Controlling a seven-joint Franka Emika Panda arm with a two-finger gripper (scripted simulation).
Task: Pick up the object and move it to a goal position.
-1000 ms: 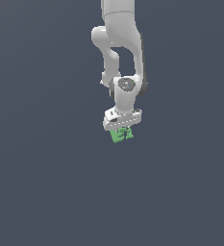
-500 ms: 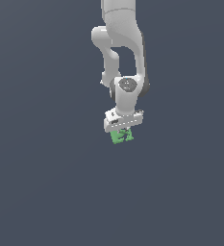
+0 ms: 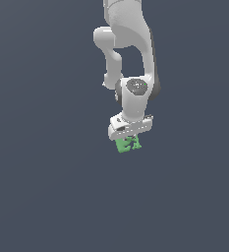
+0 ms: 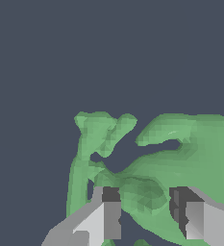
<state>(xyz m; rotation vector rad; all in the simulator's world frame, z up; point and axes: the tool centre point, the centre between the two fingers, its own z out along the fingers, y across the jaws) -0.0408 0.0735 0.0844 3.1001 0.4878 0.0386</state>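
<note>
Exterior view: one white jointed arm (image 3: 128, 59) enters from the upper edge and hangs down toward the middle of the picture, its wrist section ending in a broad white gripper (image 3: 128, 139) set slightly tilted. Directly beneath the gripper body, touching it, sits the object (image 3: 128, 144), a small bright green blocky piece with dark notches, narrower than the gripper above it; its upper part is hidden behind the gripper. Surroundings: a uniform dark slate-blue field (image 3: 42, 187) fills the whole picture, with no visible edge, seam, shadow or horizon, so surface and backdrop cannot be told apart, and whether the object rests on anything or is clear of it cannot be told. Wrist view: the same dark slate-blue field (image 4: 46, 57) occupies the upper half and one side. The object (image 4: 180, 153) appears large and close, a pale-to-mid green irregular mass with a broad rounded lobe on one side, a thinner forked limb on the other, and a dark cut-out between them. Two fingers (image 4: 106, 216) in grey and white with dark pads stand one to each side of the green mass's darker middle portion, pressed against it. Gripper state: clenched on the object, holding it between the pads.
</note>
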